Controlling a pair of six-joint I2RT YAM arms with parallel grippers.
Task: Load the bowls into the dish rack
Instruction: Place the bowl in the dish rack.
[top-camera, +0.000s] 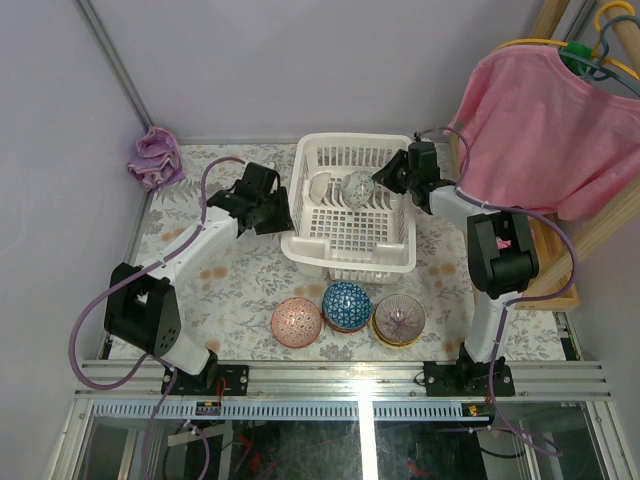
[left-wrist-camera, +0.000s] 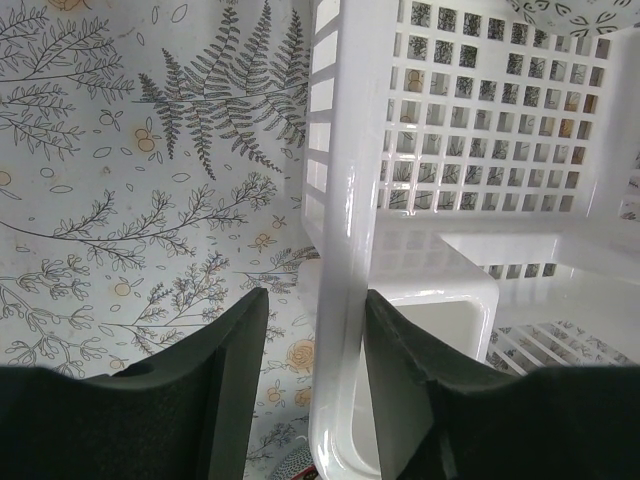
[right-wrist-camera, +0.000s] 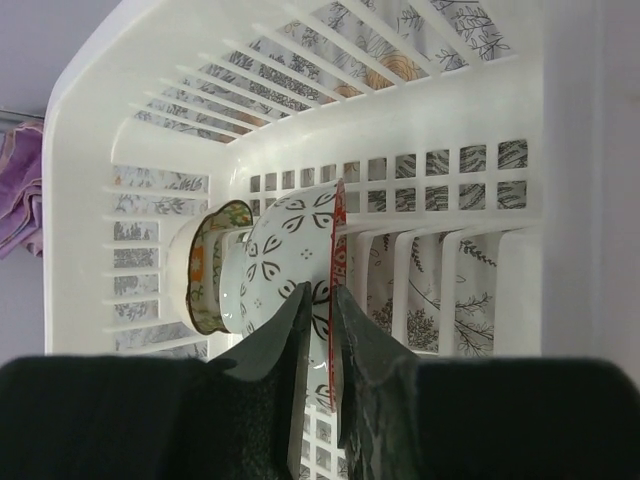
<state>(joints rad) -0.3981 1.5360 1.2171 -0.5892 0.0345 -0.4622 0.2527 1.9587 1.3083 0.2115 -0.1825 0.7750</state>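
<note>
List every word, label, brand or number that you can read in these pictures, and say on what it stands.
None can be read.
The dish rack, the bowls and the floral tablecloth show no letters.
Small coloured tags on the front rail are too small to read.

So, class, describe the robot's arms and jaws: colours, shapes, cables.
The left arm and right arm have white tube-like links joined by chunky black joint blocks. A lilac cable loops along each. The jaws are two flat black blades.
</note>
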